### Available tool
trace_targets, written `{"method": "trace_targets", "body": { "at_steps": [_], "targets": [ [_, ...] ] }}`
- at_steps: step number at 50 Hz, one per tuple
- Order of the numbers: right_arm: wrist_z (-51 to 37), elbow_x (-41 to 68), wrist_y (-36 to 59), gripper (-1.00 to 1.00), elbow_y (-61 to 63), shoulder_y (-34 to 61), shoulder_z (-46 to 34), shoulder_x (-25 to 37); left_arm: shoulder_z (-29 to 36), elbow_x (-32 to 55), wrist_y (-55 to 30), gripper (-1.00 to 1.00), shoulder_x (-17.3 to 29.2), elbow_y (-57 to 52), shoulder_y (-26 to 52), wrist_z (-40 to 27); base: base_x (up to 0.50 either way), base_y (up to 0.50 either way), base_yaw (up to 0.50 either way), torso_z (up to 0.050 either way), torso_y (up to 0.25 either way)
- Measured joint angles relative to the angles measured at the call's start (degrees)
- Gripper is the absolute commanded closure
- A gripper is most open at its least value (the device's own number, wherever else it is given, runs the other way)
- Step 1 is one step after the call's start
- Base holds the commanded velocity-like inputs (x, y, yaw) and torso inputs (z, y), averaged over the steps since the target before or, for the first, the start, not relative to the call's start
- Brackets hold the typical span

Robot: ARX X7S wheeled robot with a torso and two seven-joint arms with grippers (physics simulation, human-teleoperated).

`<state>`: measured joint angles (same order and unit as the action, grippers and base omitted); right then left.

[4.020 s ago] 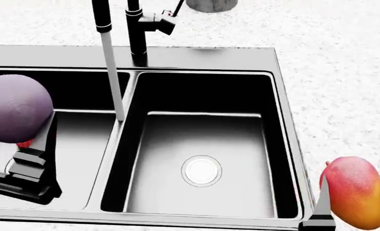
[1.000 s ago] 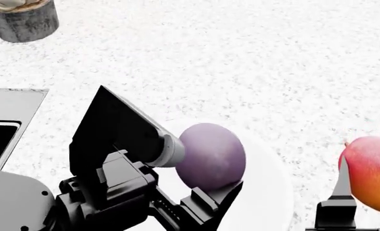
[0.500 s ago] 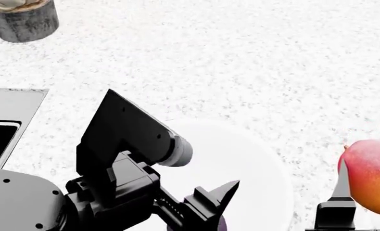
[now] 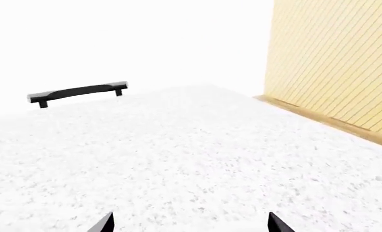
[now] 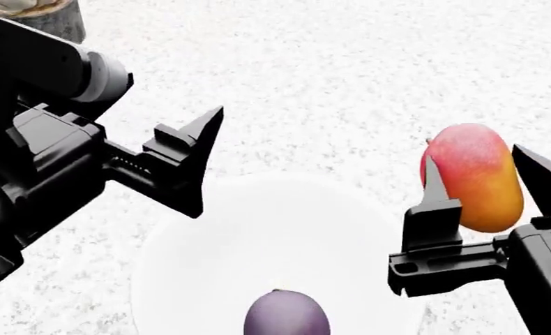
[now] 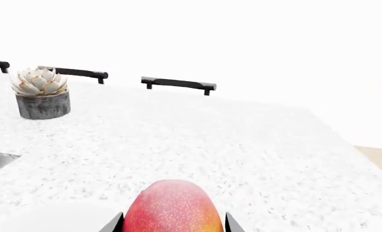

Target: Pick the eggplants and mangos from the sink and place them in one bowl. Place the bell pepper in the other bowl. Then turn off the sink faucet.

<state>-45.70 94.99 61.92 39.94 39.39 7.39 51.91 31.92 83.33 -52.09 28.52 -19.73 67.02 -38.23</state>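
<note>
Eggplant first: the dull purple, smooth egg-shaped eggplant (image 5: 287, 314) is sitting inside the wide white round bowl (image 5: 173, 265), down at the near edge of the head view, so only its top half is showing. It's lying free in there, well apart from both grippers.

The smooth oval mango (image 5: 471, 178), shading red up top to orange-yellow lower down, is hanging above the speckled white countertop (image 5: 350, 77), just off the bowl's right rim. The black right gripper (image 5: 480, 183) is clamping it, one pointed finger (image 5: 431, 199) pressing on its left side and the other on its right. In the right wrist view the same mango (image 6: 171, 207) is filling the gap between the two finger tips, with the bowl's pale rim (image 6: 55, 215) peeking in beside it.

The black left gripper (image 5: 194, 162) is hovering over the counter past the bowl's left far edge, up and away from the eggplant. Its fingers are spread wide and carrying nothing; the left wrist view is showing just two tips (image 4: 104, 223) far apart with bare counter between them.

Further out, a pale succulent in a grey stone pot (image 6: 41, 94) is standing on the counter, and black bar handles (image 6: 178, 84) are showing against the white wall behind it.
</note>
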Motion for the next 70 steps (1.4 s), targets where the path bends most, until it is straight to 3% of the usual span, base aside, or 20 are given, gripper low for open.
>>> {"method": "trace_targets", "body": {
  "at_steps": [10, 19, 38, 64, 65, 70],
  "targets": [
    [-2.9, 12.6, 5.8, 1.00, -17.6, 22.9, -17.6, -6.5, -4.7, -3.0, 3.3, -1.00, 9.9, -6.2, -5.9, -2.4, 0.00, 0.00, 0.00, 0.000, 0.000],
    [-2.4, 19.0, 10.2, 1.00, -31.4, 33.3, -29.4, -13.3, -8.6, -5.0, 7.4, -1.00, 16.1, -9.6, -12.7, -3.2, 0.00, 0.00, 0.00, 0.000, 0.000],
    [6.0, 11.9, 12.7, 1.00, -41.3, 33.3, -38.7, -19.5, -12.7, -6.8, 12.2, -1.00, 22.1, -12.8, -20.9, -3.6, 0.00, 0.00, 0.00, 0.001, 0.001],
    [18.4, -1.8, 10.0, 1.00, -46.5, 30.1, -43.8, -21.8, -13.8, -8.0, 14.1, -1.00, 23.8, -13.6, -24.3, -3.0, 0.00, 0.00, 0.00, 0.000, 0.000],
    [18.5, -1.9, 10.0, -1.00, -46.7, 30.1, -43.8, -21.8, -13.8, -8.0, 14.1, -1.00, 23.8, -13.6, -24.3, -3.0, 0.00, 0.00, 0.00, 0.000, 0.000],
    [19.2, -2.5, 9.8, -1.00, -47.1, 30.5, -44.0, -22.1, -13.8, -8.2, 14.3, -1.00, 23.8, -13.6, -24.5, -2.9, 0.00, 0.00, 0.00, 0.000, 0.000]
  ]
}}
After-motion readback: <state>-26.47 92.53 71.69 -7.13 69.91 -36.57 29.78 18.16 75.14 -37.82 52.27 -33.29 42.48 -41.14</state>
